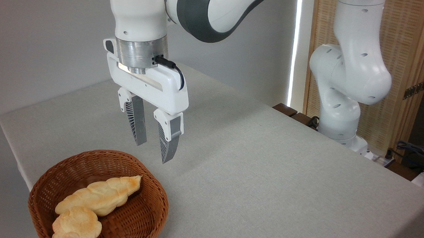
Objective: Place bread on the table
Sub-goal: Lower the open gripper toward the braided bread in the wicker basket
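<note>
The bread (77, 226), a squat bun low in the near-left basket (153, 208), looks light and crushable, so the empty, parted gripper (152, 151) should pinch gently across its lumpy sides.

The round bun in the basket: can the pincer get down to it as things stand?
Probably yes. The pincer hangs open above the basket, nothing covers the bun, though the long loaf lies against it.

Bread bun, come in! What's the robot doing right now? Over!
Pincer open, empty, hovering above the basket rim. Bun in basket, touching long loaf. Table; nothing blocking.
</note>
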Motion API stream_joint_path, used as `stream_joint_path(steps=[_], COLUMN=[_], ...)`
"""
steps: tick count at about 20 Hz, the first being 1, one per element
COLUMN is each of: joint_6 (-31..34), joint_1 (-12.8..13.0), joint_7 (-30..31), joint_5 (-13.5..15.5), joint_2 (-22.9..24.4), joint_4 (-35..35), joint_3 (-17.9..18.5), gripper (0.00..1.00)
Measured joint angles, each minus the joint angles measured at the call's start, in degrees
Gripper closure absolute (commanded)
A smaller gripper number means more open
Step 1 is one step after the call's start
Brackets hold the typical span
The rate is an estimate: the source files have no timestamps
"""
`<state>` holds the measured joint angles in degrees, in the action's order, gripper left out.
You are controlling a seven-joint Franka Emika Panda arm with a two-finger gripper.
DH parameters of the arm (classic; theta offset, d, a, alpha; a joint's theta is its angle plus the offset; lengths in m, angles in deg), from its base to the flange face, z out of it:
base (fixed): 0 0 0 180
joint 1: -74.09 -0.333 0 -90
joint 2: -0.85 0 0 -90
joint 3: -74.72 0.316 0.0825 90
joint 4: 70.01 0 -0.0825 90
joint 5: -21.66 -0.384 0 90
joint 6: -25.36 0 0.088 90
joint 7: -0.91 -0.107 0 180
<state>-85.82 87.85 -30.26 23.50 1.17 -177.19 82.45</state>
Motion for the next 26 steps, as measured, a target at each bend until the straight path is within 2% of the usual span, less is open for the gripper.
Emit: stream_joint_path(steps=[1,2,4,6,21,26], joint_6=[0.0,0.3,1.0,1.2,1.0,-6.5], joint_1=[0.1,-1.1,-5.2,-6.6,-7.2,-7.5], joint_7=[0.0,0.0,-0.1,-0.1,-0.1,-0.1], joint_5=[0.0,0.0,0.0,0.0,0.0,0.0], joint_2=[0.0,0.0,0.1,0.1,0.3,-0.2], joint_4=[0.0,0.0,0.1,0.1,0.9,1.0], joint_3=[0.0,-1.1,-5.1,-6.4,-6.6,-6.6], gripper=[0.0,0.0,0.0,0.0,0.0,0.0])
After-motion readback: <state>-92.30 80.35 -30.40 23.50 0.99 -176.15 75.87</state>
